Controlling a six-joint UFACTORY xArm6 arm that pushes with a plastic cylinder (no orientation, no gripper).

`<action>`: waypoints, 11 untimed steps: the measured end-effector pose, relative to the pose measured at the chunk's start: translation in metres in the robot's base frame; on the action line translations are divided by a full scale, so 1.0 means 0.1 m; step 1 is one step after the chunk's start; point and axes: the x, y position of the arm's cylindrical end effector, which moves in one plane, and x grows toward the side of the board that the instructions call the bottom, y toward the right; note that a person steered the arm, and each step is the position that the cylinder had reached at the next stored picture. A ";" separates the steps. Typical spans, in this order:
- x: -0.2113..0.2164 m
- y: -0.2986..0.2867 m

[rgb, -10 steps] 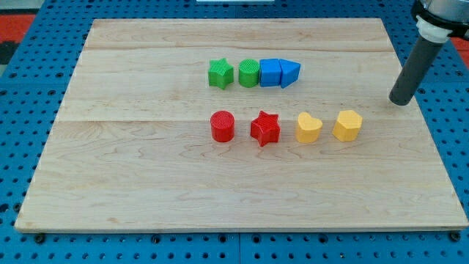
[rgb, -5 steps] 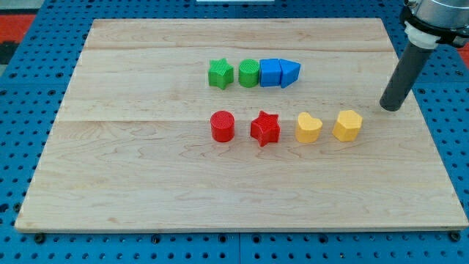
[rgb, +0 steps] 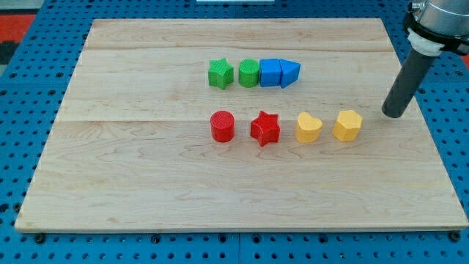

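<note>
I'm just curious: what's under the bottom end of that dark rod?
Under my tip lies only the bare wooden board; no block sits there. The nearest block, the yellow hexagonal block, lies apart toward the view's left. The exact contact spot is covered by the rod.

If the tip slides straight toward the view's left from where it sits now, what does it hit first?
Probably the yellow hexagon block. My tip sits apart from it, at the view's right and slightly higher, so a level leftward line may only clip its top edge. Depth is unclear. Beyond lies the yellow heart block.

Pale wooden board (rgb: 146, 169), blue pegboard table (rgb: 22, 110), green star (rgb: 220, 73), red cylinder (rgb: 222, 126), yellow heart (rgb: 308, 127)
</note>
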 end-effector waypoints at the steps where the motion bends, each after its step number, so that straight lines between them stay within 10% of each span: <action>1: 0.04 0.00; 11: -0.69 -0.91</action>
